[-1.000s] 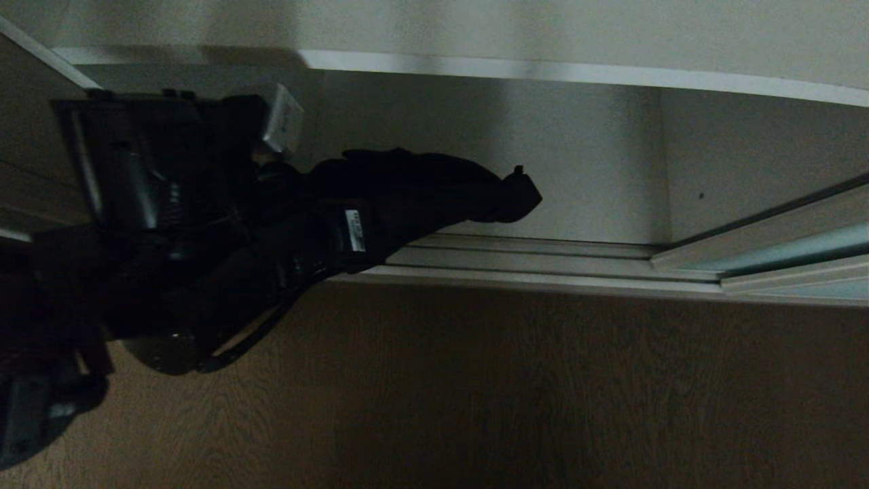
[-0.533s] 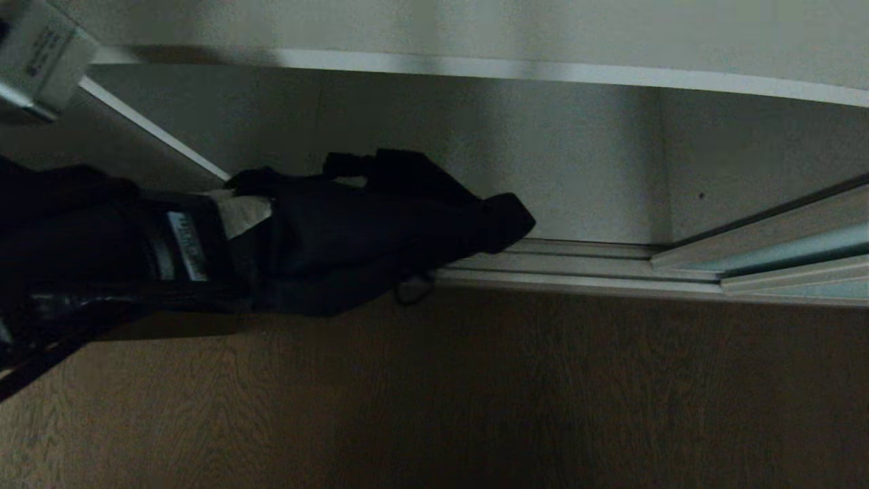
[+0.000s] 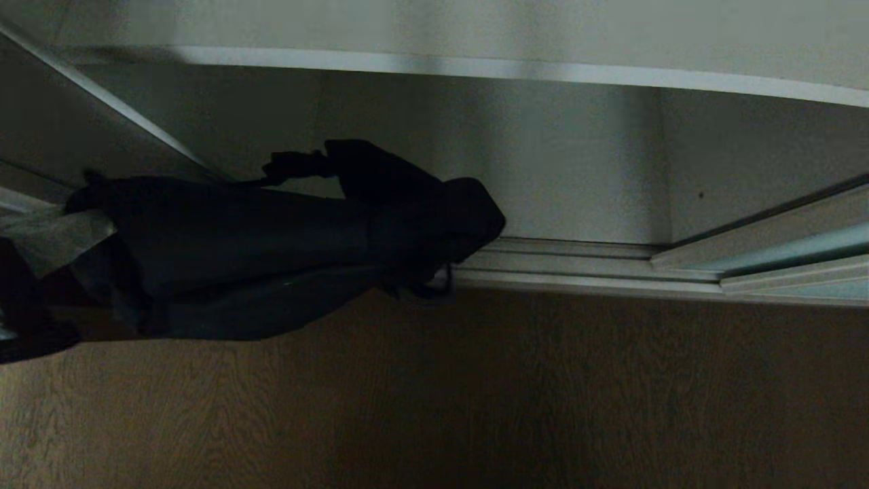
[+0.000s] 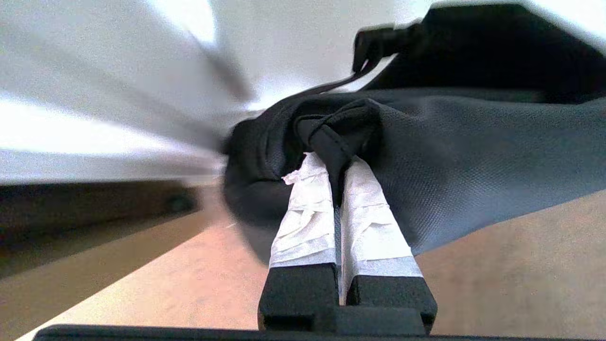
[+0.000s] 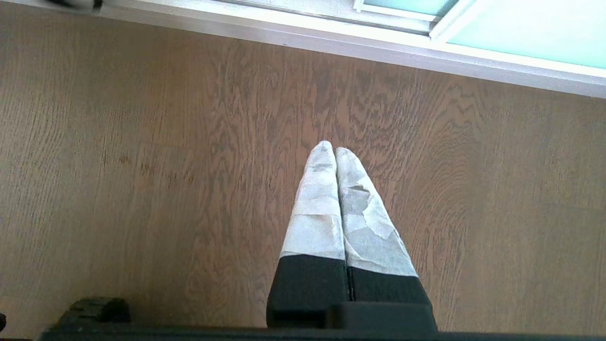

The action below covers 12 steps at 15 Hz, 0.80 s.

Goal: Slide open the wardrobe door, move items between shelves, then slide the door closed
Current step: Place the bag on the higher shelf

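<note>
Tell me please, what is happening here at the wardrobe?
The robot's left gripper is shut on a strap of a black bag and carries it in front of the open wardrobe, above the silver floor track. A white shelf runs across above. The sliding door, of pale green glass, is pushed to the right. The right gripper is shut, holds nothing, and hangs over the wooden floor.
</note>
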Available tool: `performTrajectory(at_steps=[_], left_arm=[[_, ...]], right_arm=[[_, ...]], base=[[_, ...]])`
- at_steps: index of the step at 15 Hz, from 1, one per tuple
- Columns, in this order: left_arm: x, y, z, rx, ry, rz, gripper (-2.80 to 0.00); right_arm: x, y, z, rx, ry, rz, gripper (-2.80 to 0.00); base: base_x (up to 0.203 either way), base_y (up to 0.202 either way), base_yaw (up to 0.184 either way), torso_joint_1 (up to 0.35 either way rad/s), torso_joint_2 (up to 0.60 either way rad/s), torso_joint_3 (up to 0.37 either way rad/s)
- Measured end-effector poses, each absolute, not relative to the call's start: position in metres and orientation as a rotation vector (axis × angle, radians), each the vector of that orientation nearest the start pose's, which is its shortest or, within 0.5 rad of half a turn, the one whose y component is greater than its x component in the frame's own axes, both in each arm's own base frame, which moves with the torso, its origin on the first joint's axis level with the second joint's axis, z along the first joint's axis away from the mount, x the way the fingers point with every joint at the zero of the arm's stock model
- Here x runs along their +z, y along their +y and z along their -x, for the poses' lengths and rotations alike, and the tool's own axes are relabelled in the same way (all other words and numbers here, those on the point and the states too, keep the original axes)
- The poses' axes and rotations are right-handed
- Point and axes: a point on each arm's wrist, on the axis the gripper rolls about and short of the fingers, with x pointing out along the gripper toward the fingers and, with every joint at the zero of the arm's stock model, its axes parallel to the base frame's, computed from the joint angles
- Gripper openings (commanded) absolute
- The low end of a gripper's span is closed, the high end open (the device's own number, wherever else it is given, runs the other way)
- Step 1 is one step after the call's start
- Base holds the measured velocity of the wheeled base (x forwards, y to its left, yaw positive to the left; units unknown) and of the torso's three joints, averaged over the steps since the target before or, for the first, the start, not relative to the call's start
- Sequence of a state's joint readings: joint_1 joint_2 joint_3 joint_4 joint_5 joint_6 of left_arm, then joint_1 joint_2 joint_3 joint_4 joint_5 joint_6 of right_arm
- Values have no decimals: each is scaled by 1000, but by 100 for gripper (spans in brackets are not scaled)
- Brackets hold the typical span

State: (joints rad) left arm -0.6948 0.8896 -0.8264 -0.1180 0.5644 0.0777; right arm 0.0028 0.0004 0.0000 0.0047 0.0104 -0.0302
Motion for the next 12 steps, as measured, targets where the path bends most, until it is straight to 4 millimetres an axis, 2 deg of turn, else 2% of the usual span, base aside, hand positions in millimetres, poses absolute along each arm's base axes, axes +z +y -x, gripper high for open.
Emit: performTrajectory(at_steps=[6, 12], left_arm=[[308, -14, -52, 84, -109, -63, -280], [305, 2, -32, 262, -160, -53, -280]], right_arm=[[75, 0, 23, 13, 5, 30, -280], [75, 0, 23, 13, 5, 30, -280]], base=[[0, 0, 0, 0, 0, 0], [0, 0, 0, 0, 0, 0]])
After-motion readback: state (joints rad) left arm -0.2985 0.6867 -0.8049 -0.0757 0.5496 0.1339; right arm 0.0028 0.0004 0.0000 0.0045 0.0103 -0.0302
